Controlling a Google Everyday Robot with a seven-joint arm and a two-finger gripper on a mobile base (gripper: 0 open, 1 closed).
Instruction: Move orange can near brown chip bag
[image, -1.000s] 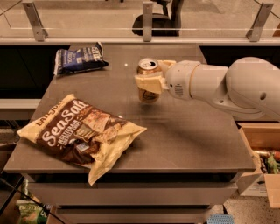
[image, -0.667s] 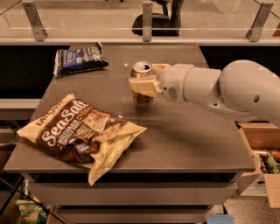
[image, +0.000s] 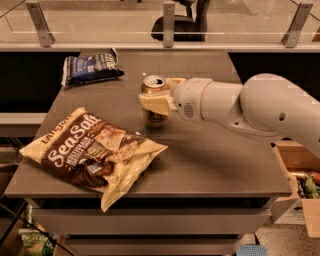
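The orange can (image: 153, 85) stands upright near the middle of the grey table, its silver top showing. My gripper (image: 156, 99) reaches in from the right on a white arm and is shut on the can, its cream fingers (image: 155, 103) wrapped around the can's side. The brown chip bag (image: 91, 148) with white "Sea Salt" lettering lies flat at the front left of the table. The can is just behind and to the right of the bag's upper right edge, a short gap apart.
A dark blue chip bag (image: 89, 66) lies at the table's (image: 220, 160) back left corner. A glass railing with metal posts (image: 169, 24) runs behind the table. A cardboard box (image: 300, 175) with items stands on the floor at the right.
The gripper has carried the can to the left, closer to the brown chip bag. The bags have not moved.
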